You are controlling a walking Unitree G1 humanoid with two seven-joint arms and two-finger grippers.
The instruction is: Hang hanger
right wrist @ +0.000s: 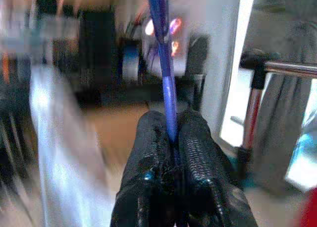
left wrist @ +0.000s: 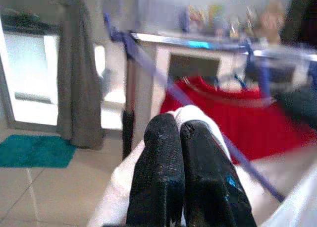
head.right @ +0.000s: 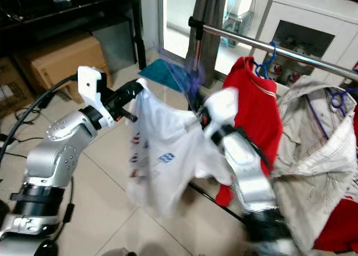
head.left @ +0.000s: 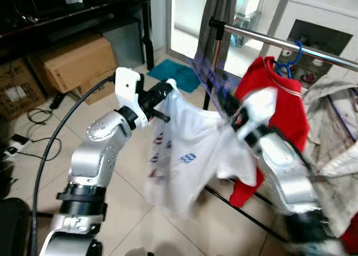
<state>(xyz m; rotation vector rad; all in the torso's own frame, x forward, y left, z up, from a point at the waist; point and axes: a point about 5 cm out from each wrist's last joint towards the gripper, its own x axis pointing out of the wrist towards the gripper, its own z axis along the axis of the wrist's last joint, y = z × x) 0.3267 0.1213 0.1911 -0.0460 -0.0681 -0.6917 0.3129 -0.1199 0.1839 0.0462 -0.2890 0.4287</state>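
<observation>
Silver, the left arm (head.left: 98, 155) rises from the lower left of the head views, and its gripper (head.left: 162, 94) has the fingers (left wrist: 163, 177) pressed together on the left shoulder of a white shirt (head.left: 187, 155). That shirt hangs spread between the two arms, above the tiled floor (head.left: 128, 211), with small red and blue prints on its front. A black cable (head.left: 50, 150) loops along the left arm. Behind the arm, cardboard boxes (head.left: 72, 60) sit on the floor under a dark shelf (head.left: 67, 21), and a teal mat (head.left: 178, 74) lies by the bright doorway.

At the middle, a thin blue hanger (right wrist: 166, 88) runs up from the shirt's collar toward the rail (head.left: 263, 39); it is blurred in the head views. The right gripper (right wrist: 171, 133) is closed on this hanger, its wire pinched between the two fingers (right wrist: 198, 162). The right arm (head.left: 279, 166) reaches in from the lower right, blurred.

A grey curtain (head.left: 218, 10) hangs behind the rail's left end. Further right, a red shirt (head.left: 279, 105) hangs from the rail on its own blue hanger, just behind the right arm. Beside it to the right hangs a pale beige shirt (head.right: 313, 144). A white cabinet (head.left: 321, 15) stands behind the rail.
</observation>
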